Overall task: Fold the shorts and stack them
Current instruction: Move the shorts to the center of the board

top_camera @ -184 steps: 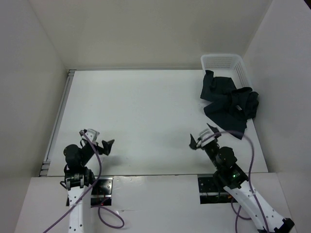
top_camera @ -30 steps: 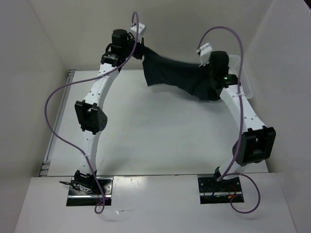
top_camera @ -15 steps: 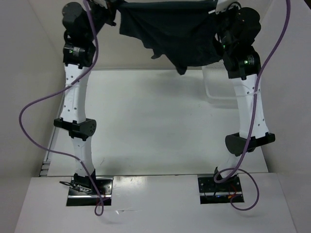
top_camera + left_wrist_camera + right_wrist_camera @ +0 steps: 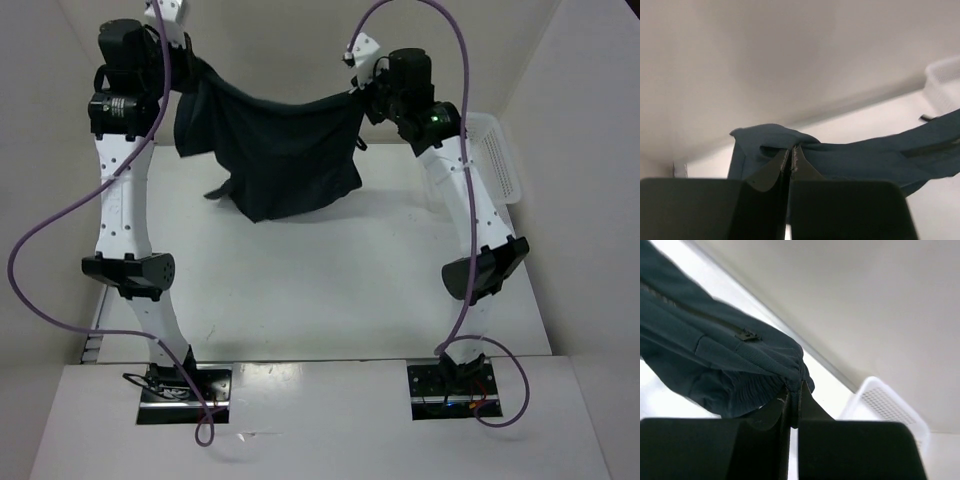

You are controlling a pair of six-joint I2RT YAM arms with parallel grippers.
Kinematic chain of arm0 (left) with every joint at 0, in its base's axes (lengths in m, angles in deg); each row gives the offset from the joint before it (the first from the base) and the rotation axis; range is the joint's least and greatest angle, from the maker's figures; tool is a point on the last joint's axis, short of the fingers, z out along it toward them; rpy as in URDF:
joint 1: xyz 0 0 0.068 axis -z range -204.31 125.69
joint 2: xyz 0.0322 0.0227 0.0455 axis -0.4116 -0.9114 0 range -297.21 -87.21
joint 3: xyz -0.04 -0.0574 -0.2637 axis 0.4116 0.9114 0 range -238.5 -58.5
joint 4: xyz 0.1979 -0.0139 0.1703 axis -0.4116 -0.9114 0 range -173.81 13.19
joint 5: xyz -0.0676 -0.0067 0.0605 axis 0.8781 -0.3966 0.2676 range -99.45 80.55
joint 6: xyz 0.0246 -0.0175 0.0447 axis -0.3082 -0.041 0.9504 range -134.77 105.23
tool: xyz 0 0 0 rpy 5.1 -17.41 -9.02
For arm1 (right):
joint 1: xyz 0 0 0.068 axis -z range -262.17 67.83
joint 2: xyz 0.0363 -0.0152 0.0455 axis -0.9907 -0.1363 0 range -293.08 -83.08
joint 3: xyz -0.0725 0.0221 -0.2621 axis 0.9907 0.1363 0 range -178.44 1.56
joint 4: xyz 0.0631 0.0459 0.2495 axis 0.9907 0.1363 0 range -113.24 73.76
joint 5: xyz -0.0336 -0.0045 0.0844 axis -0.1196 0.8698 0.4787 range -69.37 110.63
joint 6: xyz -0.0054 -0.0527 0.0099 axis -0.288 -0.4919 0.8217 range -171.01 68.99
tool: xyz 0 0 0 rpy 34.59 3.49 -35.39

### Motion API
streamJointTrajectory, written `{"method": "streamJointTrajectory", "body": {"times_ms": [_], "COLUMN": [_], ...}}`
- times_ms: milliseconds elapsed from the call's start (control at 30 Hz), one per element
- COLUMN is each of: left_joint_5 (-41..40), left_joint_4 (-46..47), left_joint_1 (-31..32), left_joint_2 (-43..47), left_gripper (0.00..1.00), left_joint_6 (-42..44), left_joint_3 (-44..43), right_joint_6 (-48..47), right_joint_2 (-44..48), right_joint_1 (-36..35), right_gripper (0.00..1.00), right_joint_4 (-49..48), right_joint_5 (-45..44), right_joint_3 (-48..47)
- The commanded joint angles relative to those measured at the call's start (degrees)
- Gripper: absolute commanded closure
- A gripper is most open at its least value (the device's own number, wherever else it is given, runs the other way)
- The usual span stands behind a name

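On the left, the left gripper [image 4: 188,66] is raised high over the far side of the table [image 4: 330,300], its jaws pinched tight on one upper corner of the shorts [image 4: 285,150]; the left wrist view shows the tips closed with dark cloth bunched right at them. From there the top edge of the garment sags rightward to the right gripper [image 4: 358,92], which is likewise clamped on the other corner, cloth gathered at its tips in the right wrist view. So the shorts hang like a curtain between and below both grippers, long axis running left to right, the free lower edge pointing down toward the table; whether it touches the surface I cannot tell. Each arm is at its own corner, neither nearer, so laying the cloth flat looks like a job for both together. Farthest right sits the white basket [image 4: 497,150]. Count: one pair of shorts, one basket, two grippers, no folded stack in view
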Motion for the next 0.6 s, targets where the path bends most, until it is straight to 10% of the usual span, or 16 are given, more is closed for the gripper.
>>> {"method": "streamJointTrajectory", "body": {"times_ms": [0,300,567], "left_joint_5": [-2.55,-9.24,-5.03], "left_joint_4": [1.95,0.58,-4.5], "left_joint_1": [-2.57,-6.7,-5.56], "left_joint_2": [1.31,-16.77,-14.16], "left_gripper": [1.0,1.0,1.0], "left_joint_6": [0.19,0.19,0.19], "left_joint_3": [8.4,-26.79,-28.93], "right_joint_6": [2.95,9.99,4.82], "right_joint_2": [-1.88,-9.96,-4.88], "right_joint_1": [-0.92,-0.92,-2.68], "right_gripper": [1.0,1.0,1.0], "right_joint_4": [-3.74,-13.5,-12.46], "right_joint_5": [-3.51,-19.26,-20.86], "right_joint_3": [0.03,-13.85,-8.96]}}
